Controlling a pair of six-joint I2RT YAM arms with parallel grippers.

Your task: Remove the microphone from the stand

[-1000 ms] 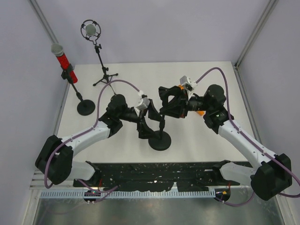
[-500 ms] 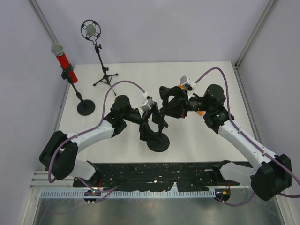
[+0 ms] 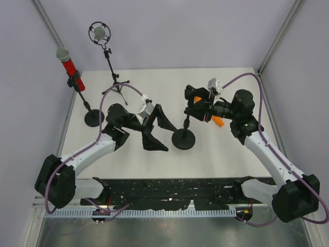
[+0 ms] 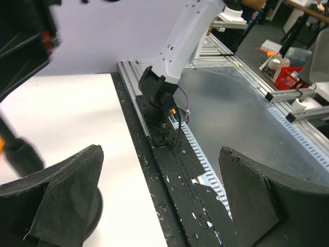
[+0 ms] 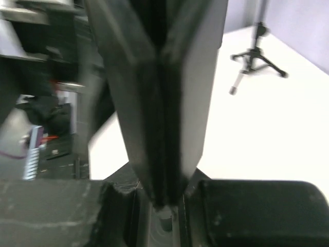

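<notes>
1. Change: my left tool (image 3: 160,133) has risen a little. It stands wide open and holds nothing. A second ago it straddled the bare stand (image 3: 183,139).
2. The bare stand has shifted right and farther across the desk (image 3: 226,82), together with my right tool (image 3: 194,107), which is clamped shut above it. I judge that it pinches the thin rod, but I cannot confirm this.
3. Consequence: no microphone is off yet.
4. The red microphone (image 3: 66,63) sits clipped in the corner stand (image 3: 94,117) at far left, well apart from both tools.
5. Long axis: near upright and leaning, with the grey head up and the tail down in the clip.
</notes>
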